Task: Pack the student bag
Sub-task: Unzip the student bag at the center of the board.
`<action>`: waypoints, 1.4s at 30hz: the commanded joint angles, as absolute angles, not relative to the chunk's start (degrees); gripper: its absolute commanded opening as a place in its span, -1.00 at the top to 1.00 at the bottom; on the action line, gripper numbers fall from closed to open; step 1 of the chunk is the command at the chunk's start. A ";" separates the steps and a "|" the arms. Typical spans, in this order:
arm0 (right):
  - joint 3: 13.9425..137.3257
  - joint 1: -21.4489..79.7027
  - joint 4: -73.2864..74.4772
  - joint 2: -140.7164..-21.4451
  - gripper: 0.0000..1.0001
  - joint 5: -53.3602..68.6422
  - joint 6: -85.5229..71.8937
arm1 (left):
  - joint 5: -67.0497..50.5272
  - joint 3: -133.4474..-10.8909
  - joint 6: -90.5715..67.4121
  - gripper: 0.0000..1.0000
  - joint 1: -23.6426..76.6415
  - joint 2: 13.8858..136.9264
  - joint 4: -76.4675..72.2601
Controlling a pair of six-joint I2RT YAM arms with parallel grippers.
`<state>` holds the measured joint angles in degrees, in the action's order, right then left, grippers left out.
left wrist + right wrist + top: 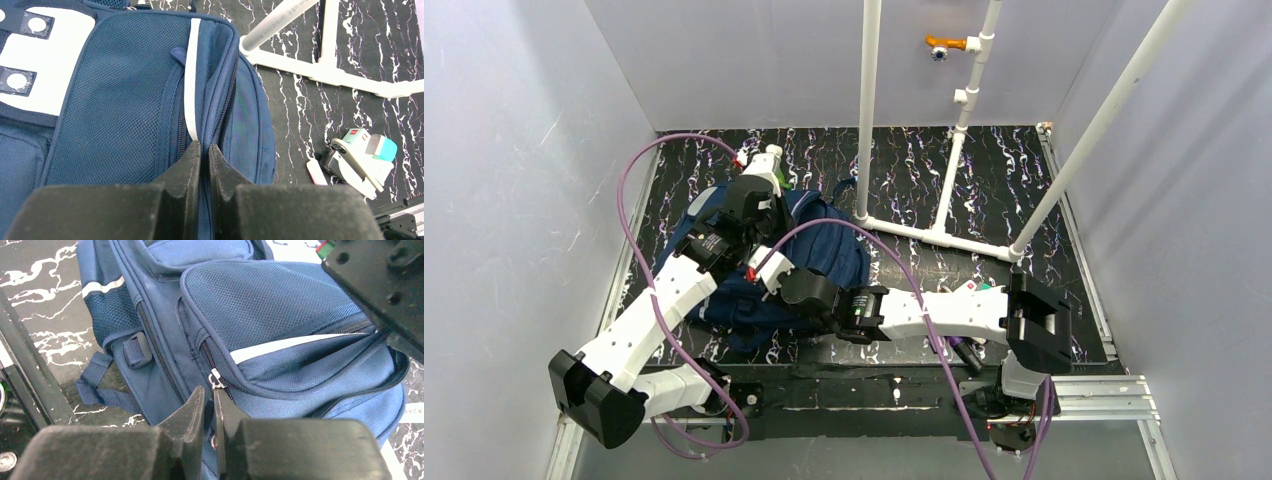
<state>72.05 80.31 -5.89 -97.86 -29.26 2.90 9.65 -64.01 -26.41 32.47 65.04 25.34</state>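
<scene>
Left gripper (204, 148) is squeezed shut on the edge of the student bag (115, 100), right where a white stripe (191, 75) runs down the blue cloth. Right gripper (209, 394) has its fingers almost together, with only a thin gap between them. Its tips are at a small metal zip pull (215, 379) on the bag, but I cannot tell if they are pinching it. The big blue bag lies on the black table (984, 170) with white squiggles, over on the left side, with both grippers on it. White pipes (944, 235) stand just beside it. A small white and green thing (362, 155) lies near the bag.
</scene>
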 commanded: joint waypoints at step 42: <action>57.23 73.47 -8.53 -82.29 -0.33 11.69 24.64 | 8.93 -57.17 -25.25 1.00 35.51 56.84 10.21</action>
